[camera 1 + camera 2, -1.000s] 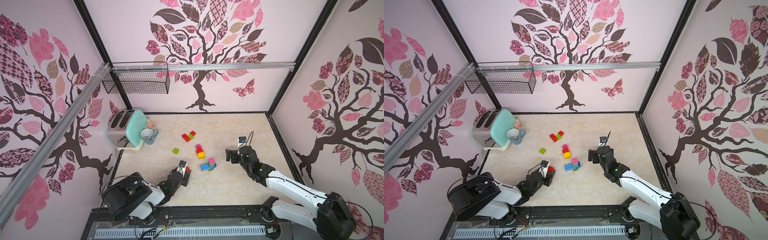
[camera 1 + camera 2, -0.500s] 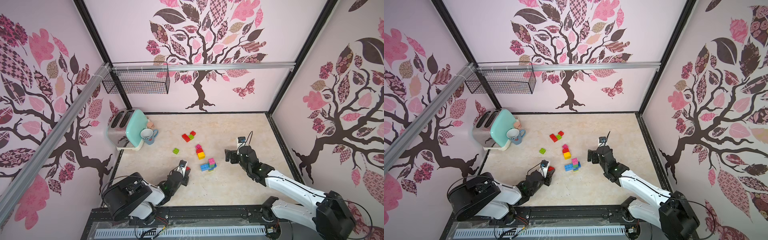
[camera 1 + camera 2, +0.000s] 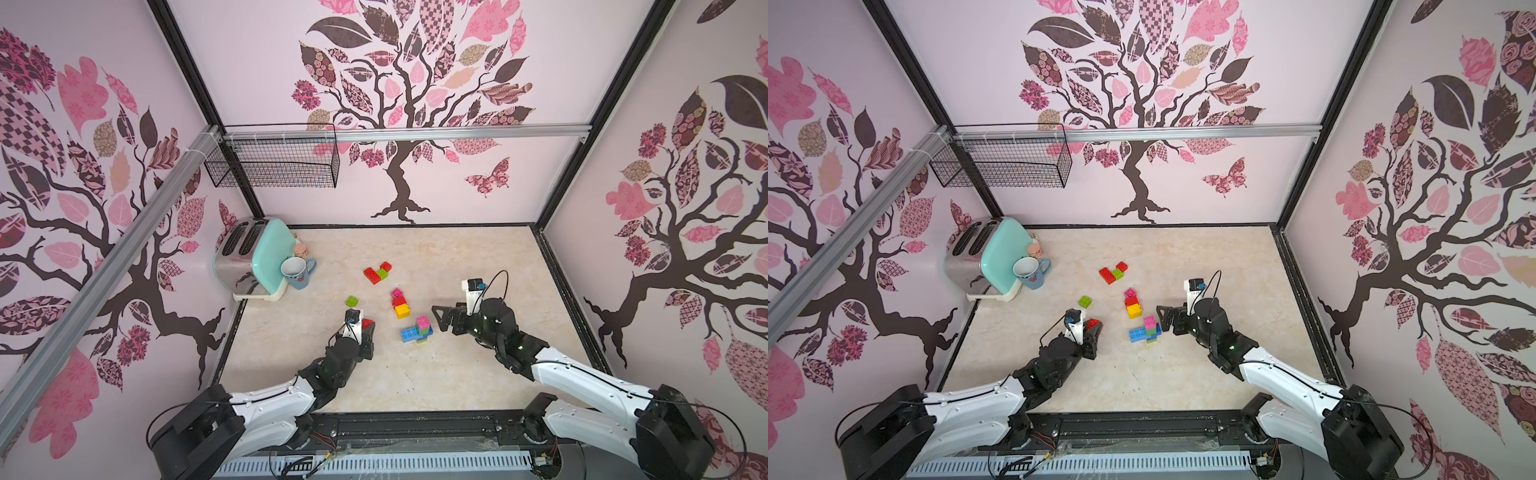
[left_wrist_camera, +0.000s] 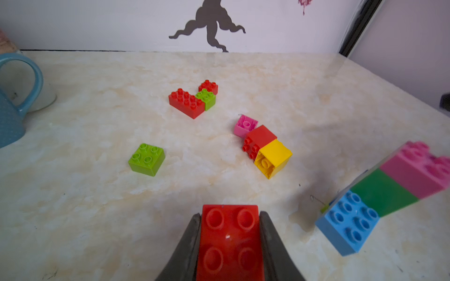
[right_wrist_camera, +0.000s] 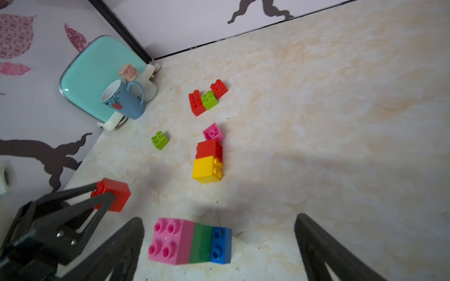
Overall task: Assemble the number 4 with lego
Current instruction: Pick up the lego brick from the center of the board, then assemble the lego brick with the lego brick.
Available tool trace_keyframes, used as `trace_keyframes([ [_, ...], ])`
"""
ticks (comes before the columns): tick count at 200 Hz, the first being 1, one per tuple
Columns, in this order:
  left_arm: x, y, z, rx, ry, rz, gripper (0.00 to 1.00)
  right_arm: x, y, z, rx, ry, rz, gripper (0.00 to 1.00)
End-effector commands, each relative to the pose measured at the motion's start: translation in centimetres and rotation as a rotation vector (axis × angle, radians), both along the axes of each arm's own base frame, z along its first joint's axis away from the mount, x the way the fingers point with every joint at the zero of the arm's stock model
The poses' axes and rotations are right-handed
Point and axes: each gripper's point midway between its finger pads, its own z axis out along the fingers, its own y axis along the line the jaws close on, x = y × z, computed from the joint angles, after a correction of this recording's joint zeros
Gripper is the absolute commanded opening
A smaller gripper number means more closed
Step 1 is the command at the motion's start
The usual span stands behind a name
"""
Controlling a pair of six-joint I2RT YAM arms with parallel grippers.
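Glossy, studded lego bricks dotted the marbled tabletop. The left gripper clamped a red brick; the right gripper stood wide apart.

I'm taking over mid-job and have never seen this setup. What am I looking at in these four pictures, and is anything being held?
Two robot arms with pincer grippers work over one table. Both top views look down on the whole scene from overhead, and each wrist view rides on its own arm. The left gripper is shut on a red brick. The right gripper is open and empty, near a pink-green-blue stack. Lying loose are a green brick, a red-and-green cluster and a pink-red-yellow row. A mug and toaster stand aside.
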Motion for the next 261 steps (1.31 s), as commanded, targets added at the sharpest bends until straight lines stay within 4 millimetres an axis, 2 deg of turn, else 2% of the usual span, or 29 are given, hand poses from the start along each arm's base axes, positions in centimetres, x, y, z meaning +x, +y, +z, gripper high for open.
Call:
trace_keyframes([
  [1, 0.4, 0.7, 1.2, -0.004, 0.036, 0.065, 0.0, -0.9, 2.6, 0.4, -0.022, -0.052, 0.08, 1.0],
  [27, 0.5, 0.7, 2.7, -0.05, 0.033, 0.077, 0.0, -0.5, 4.0, -1.5, -0.079, 0.008, 0.097, 0.93],
  [61, 0.7, 1.1, 3.4, -0.087, 0.044, 0.122, 0.0, -0.7, 5.1, -2.9, -0.233, -0.069, 0.092, 0.82],
  [83, 0.6, 0.8, 3.3, -0.071, 0.063, 0.11, 0.0, 0.2, 4.1, -3.9, -0.296, -0.055, 0.007, 0.69],
  [101, 0.8, 0.7, 3.6, -0.08, 0.067, 0.116, 0.0, 0.3, 3.9, -4.3, -0.321, -0.074, 0.012, 0.65],
  [128, 0.6, 0.4, 3.4, -0.07, 0.094, 0.102, 0.0, 0.1, 4.6, -5.2, -0.372, -0.08, 0.074, 0.57],
  [172, 0.6, 0.5, 3.2, -0.072, 0.101, 0.108, 0.0, -0.4, 6.0, -5.3, -0.362, -0.088, 0.156, 0.49],
  [206, 0.5, -0.7, 3.2, -0.025, 0.101, 0.034, 0.0, -0.8, 6.4, -5.7, -0.386, -0.109, 0.212, 0.38],
  [237, 0.5, -1.2, 4.0, -0.008, 0.063, -0.009, 0.0, -1.0, 6.9, -6.3, -0.406, -0.127, 0.254, 0.27],
  [261, 0.7, -1.2, 5.2, -0.016, 0.013, -0.026, 0.0, 0.0, 7.8, -5.9, -0.431, -0.178, 0.261, 0.23],
])
